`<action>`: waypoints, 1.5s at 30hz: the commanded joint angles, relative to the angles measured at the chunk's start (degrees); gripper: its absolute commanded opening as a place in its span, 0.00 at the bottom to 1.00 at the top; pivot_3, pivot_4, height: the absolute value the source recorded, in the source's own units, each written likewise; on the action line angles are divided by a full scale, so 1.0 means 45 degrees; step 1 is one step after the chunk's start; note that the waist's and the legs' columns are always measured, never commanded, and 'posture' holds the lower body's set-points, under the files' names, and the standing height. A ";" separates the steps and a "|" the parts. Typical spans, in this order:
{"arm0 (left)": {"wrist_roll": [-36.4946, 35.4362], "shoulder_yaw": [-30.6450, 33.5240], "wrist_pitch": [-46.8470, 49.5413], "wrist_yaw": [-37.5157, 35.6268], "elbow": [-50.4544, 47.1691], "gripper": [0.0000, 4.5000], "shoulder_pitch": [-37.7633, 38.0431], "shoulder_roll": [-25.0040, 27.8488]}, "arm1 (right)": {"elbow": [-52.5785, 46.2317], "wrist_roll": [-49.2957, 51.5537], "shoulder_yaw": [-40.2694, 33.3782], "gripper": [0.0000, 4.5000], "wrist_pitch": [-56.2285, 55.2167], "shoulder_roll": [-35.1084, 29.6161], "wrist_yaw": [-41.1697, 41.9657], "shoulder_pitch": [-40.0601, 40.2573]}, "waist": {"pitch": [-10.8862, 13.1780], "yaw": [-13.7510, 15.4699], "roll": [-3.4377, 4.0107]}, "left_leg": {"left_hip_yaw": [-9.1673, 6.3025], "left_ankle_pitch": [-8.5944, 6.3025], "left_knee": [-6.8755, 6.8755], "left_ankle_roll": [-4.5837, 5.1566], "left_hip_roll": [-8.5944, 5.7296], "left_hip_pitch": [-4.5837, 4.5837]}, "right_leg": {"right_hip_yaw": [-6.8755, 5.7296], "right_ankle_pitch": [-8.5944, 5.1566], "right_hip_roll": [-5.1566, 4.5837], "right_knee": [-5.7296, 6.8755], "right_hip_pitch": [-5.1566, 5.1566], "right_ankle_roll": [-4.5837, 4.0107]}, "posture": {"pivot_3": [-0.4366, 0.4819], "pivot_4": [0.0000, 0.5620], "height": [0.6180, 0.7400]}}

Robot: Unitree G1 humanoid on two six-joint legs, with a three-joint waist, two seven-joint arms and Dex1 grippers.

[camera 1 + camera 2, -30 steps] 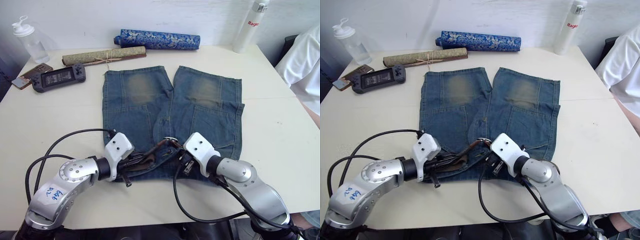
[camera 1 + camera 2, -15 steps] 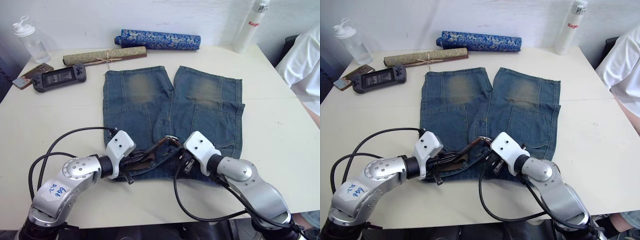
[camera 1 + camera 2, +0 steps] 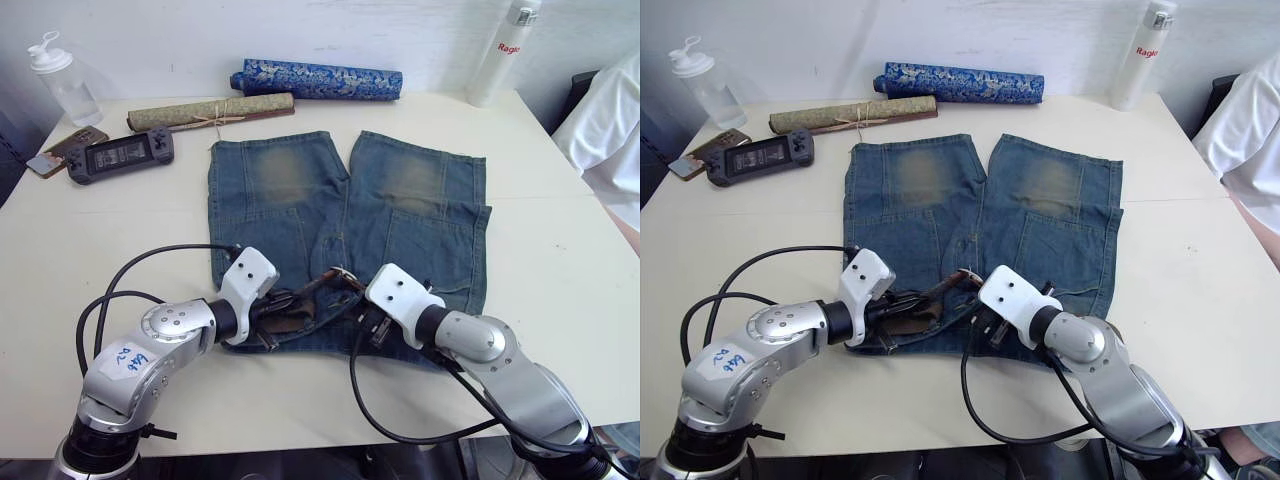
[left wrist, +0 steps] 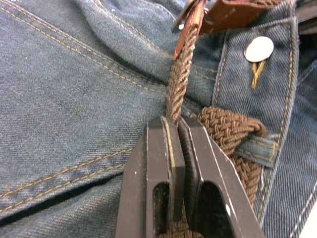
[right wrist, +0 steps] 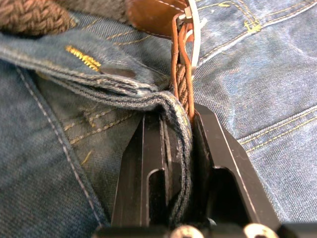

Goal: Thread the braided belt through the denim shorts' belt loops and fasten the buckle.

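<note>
The denim shorts (image 3: 345,215) lie flat on the table, waistband toward me. The braided belt (image 4: 178,79) is bunched along the waistband middle, and one part passes under a belt loop (image 4: 255,148) near the metal button (image 4: 258,48). The silver buckle (image 3: 340,275) with its tan leather end sits at the waistband centre. My left gripper (image 3: 285,305) is shut on the belt's braided strap just short of the buckle. My right gripper (image 3: 357,312) is shut on a fold of the denim waistband (image 5: 181,144), with the belt strap (image 5: 183,84) pressed against one finger, below the buckle (image 5: 194,29).
At the back lie a blue patterned roll (image 3: 315,78) and an olive mat (image 3: 210,108) tied with string. A game console (image 3: 120,155), a phone (image 3: 60,148) and a clear bottle (image 3: 62,85) are back left. A white bottle (image 3: 505,50) stands back right. A person's sleeve (image 3: 610,130) shows at right.
My left gripper has slid forward and to the right along the belt, closer to the buckle. The right gripper has stayed where it was.
</note>
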 commanded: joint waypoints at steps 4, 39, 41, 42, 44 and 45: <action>0.0785 -0.1361 -0.1059 -0.0224 0.0434 0.00 -0.0510 0.0019 | -0.0037 -0.0385 0.1184 0.01 -0.1055 -0.0946 0.0823 -0.0861 | 0.0000 0.0025 0.0000 | 0.0001 0.0001 0.0001 -0.0001 0.0000 -0.0001 | 0.0000 -0.0004 0.0000 -0.0003 0.0001 -0.0008 | 0.48 0.27 0.22; 0.1841 -0.2090 -0.4430 -0.0522 0.2841 0.00 -0.0741 -0.2487 | 0.0454 0.3902 -0.5663 0.99 0.0250 -0.1467 0.5004 -0.4187 | -0.0002 0.0016 -0.0001 | 0.0001 0.0003 0.0001 0.0004 0.0000 -0.0006 | -0.0002 0.0087 0.0001 -0.0030 0.0005 0.0160 | 0.48 0.27 0.22; 0.1921 -0.2154 -0.4542 -0.0533 0.2912 0.00 -0.0802 -0.2534 | 0.1636 0.2123 -0.3955 0.99 -0.2749 -0.2465 0.5307 -0.4328 | -0.0002 0.0011 -0.0001 | 0.0000 0.0001 -0.0003 0.0007 0.0001 0.0000 | -0.0008 0.0087 0.0002 -0.0030 0.0007 0.0160 | 0.48 0.27 0.22; 0.1948 -0.2161 -0.4581 -0.0514 0.2931 0.00 -0.0814 -0.2574 | 0.2181 0.1342 -0.3237 0.99 -0.3994 -0.2857 0.5442 -0.4349 | -0.0002 0.0001 0.0001 | 0.0000 0.0001 -0.0003 0.0008 0.0002 0.0000 | -0.0012 0.0087 0.0001 -0.0030 0.0007 0.0160 | 0.48 0.27 0.22; 0.2088 -0.2257 -0.4791 -0.0583 0.2926 0.00 -0.0811 -0.2506 | 0.3094 0.0258 -0.2096 0.99 -0.5920 -0.3291 0.5776 -0.4442 | -0.0003 -0.0014 0.0003 | 0.0001 0.0003 -0.0010 0.0011 0.0001 0.0004 | -0.0011 0.0087 0.0001 -0.0031 0.0004 0.0161 | 0.48 0.27 0.22; 0.2217 -0.2340 -0.4959 -0.0626 0.2925 0.00 -0.0791 -0.2423 | 0.3411 -0.0044 -0.1769 0.99 -0.6494 -0.3346 0.5801 -0.4506 | -0.0003 -0.0022 0.0003 | 0.0001 0.0003 -0.0011 0.0011 0.0002 0.0007 | -0.0012 0.0087 0.0001 -0.0031 0.0004 0.0163 | 0.48 0.27 0.22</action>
